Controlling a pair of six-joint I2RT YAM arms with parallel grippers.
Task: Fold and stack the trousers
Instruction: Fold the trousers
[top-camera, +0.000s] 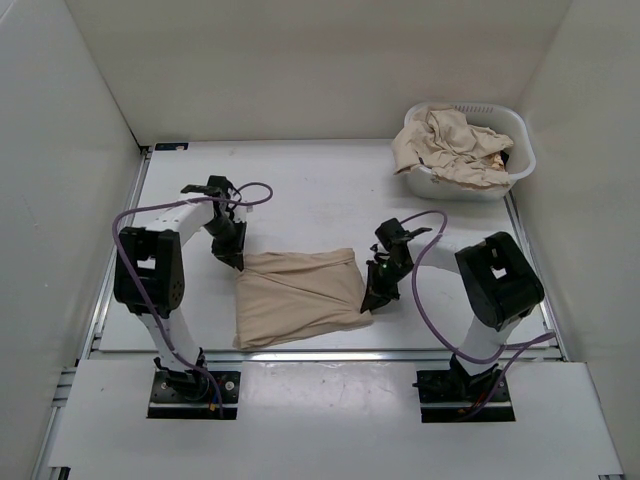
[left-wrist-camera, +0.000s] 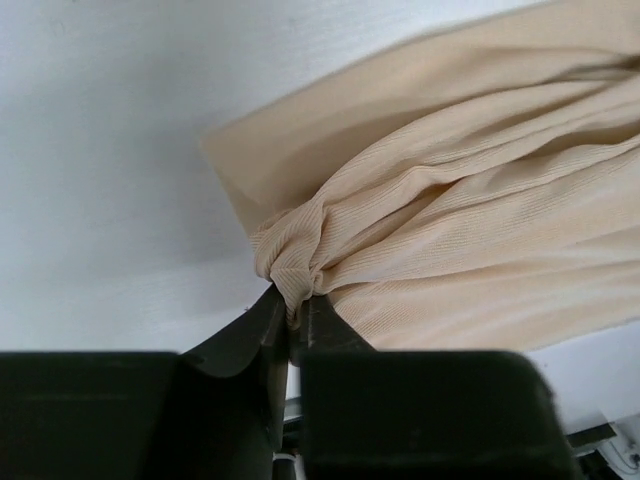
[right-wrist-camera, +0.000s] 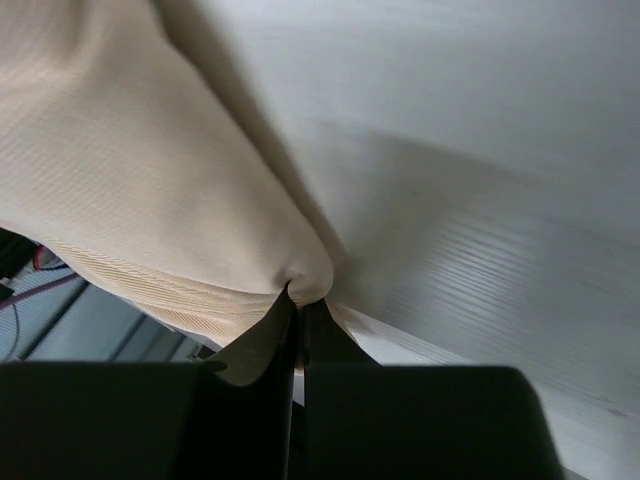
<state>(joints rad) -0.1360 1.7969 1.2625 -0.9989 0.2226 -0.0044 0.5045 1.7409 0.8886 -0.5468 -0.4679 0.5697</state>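
We see a folded pair of trousers lying as a flat tan rectangle on the white bench, close to its near edge and between the two arms. The left fingers are down at the fold's far left corner. In the left wrist view we find them pressed together on a small bunch of the ribbed fabric, with creases fanning away from the pinch. A flat lower layer shows beyond that bunch, lying on the bench. The right fingers sit at the near right corner of the fold. In the right wrist view we see them clamped together on the cloth's edge. From there the fabric swells up and away to the left and throws a shadow on the bare bench beside it.

At the bench's far right corner stands a white slotted laundry basket, well apart from the fold. We see more tan trousers heaped in it, crumpled, with some cloth hanging over its left rim.
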